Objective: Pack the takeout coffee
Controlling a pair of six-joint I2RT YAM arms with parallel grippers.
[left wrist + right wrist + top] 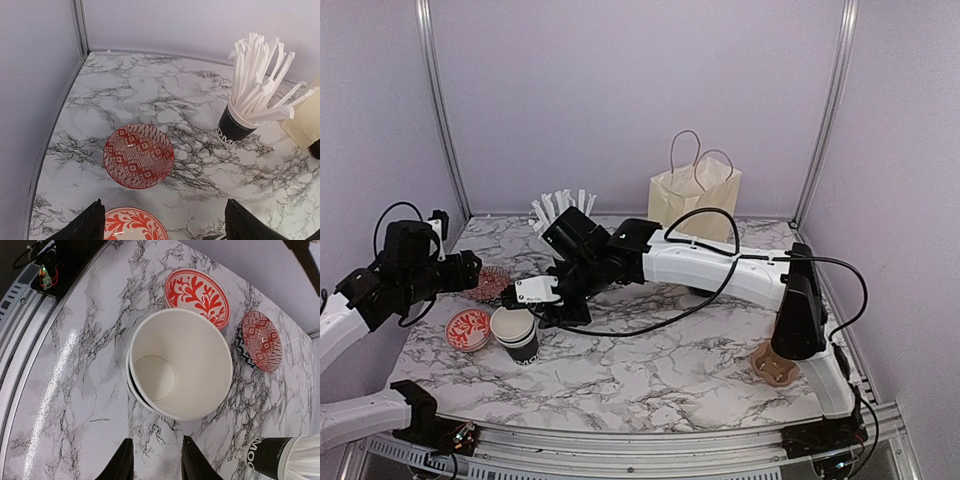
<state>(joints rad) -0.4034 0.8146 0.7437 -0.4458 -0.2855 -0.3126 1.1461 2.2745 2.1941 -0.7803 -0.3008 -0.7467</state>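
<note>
While the takeout coffee stands upright, lidless and apparently empty on the marble table, just beside a red floral dish, the right gripper hovers close by it, fingers slightly parted and empty; the left gripper is spread wide, holding nothing. Thin paper walls are probably light and easily crushed, so a gentle pinch over the rim seems safest.

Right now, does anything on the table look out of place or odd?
The coffee cup beside the red plate stands open with no lid, and its inside looks dry and empty. A second rim shows along one side, so it seems to be two cups nested slightly askew.
</note>
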